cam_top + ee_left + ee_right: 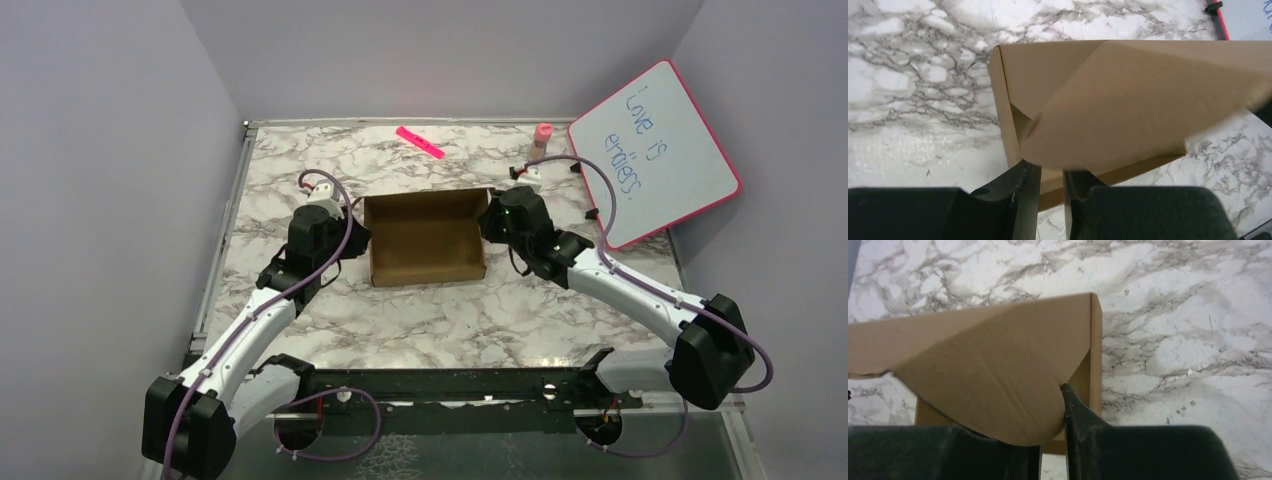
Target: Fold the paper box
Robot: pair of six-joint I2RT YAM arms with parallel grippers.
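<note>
The box [425,238] lay on the bench [450,310] between left claw [1052,175] and right claw [490,222], both narrowly parted astride its ends; whether they gripped was unclear. Unpinned, the folded flaps [1128,100] might spring open.

This is a robotics lab test cell. A marble-patterned tabletop [450,310] is boxed in by plain lavender partition walls [100,150]. Two white-and-black robot arms, the left arm [255,320] and the right arm [630,285], trail exposed purple cables [345,215] from a black mounting rail [450,385] at the near edge. A paper box [425,240] lies between them. A pink-framed whiteboard [655,150] with handwriting leans in the far corner.
</note>
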